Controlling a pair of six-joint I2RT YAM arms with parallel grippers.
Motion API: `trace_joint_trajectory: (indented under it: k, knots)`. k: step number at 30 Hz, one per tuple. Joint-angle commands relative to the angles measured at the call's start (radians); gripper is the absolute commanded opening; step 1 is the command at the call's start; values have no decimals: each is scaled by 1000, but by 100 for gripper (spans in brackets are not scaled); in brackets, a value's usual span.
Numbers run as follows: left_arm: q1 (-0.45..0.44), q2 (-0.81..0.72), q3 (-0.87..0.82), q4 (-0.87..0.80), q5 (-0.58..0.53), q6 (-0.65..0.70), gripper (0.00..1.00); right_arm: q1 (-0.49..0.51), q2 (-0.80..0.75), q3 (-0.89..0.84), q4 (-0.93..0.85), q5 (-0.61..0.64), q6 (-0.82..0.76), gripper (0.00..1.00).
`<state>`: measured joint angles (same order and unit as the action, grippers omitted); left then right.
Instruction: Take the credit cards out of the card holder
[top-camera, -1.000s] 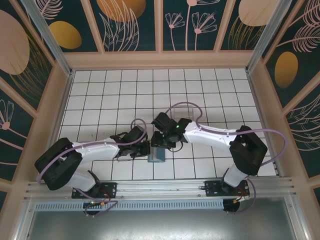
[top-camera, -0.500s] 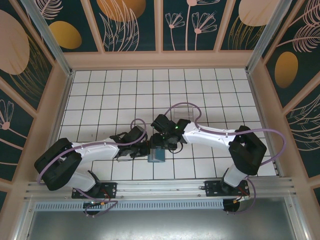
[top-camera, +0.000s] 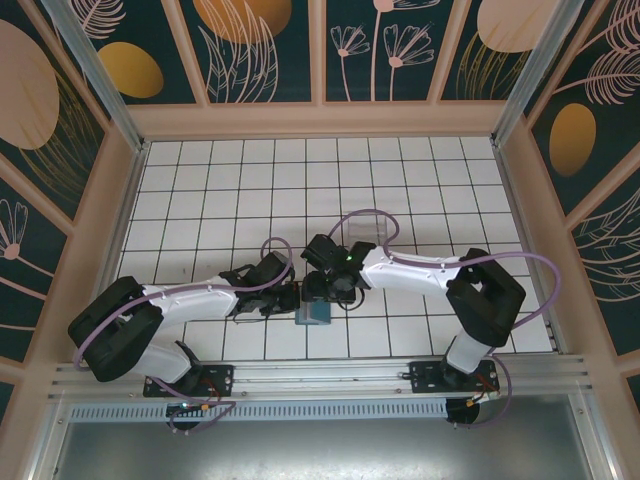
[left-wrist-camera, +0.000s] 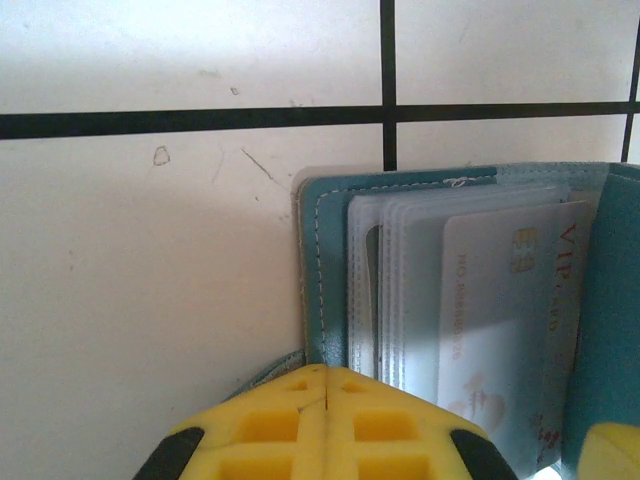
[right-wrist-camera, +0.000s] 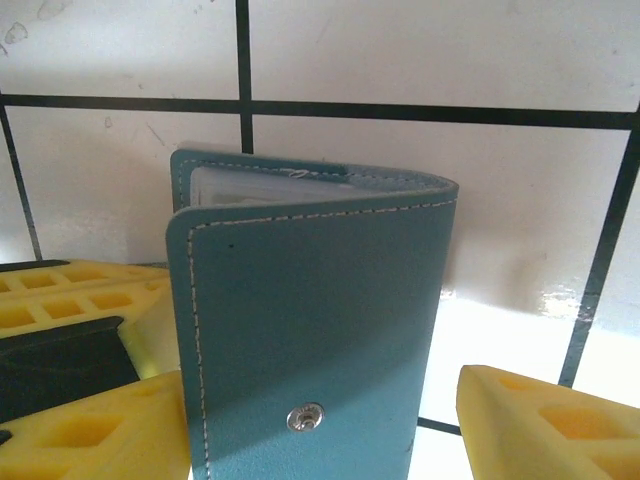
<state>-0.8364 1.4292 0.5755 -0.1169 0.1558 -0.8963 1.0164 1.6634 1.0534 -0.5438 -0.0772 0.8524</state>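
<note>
The card holder (top-camera: 313, 313) sits on the white tiled counter (top-camera: 250, 190) toward 6 o'clock, near the middle of the front edge. It is open. The left wrist view shows clear sleeves inside it and a pale credit card (left-wrist-camera: 500, 300) with a chip and "VIP" lettering. The left claw (top-camera: 290, 300), at the holder's 9 o'clock, has its yellow fingers pressed together on the edge of one teal panel. The right claw (top-camera: 322, 292), at 12 o'clock, has its fingers apart, with the raised cover and its snap stud (right-wrist-camera: 305, 417) between them.
</note>
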Motion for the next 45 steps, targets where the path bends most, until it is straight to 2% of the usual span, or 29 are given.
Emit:
trace_joint_trajectory:
  k: [1,11,20,30,34,39,45]
  knots:
    - [0,-16,-11,-38,-9,1,2,7,-24,-1,-70,79,16,68]
    - [1,-13,-1,-62,-24,14,1,-4,-110,-2,-221,166,15,62]
    - [4,-19,25,-99,-43,21,1,-30,-140,-82,-250,221,19,59]
    - [4,-43,60,-125,-41,19,3,-35,-57,-171,-142,220,19,53]
    - [4,-50,87,-139,-30,19,6,-32,-33,-184,-130,223,18,45]
    - [5,-63,146,-152,-2,26,9,-27,-27,-168,-155,249,12,37]
    - [5,-44,177,-142,29,30,10,14,9,-98,-260,370,12,37]
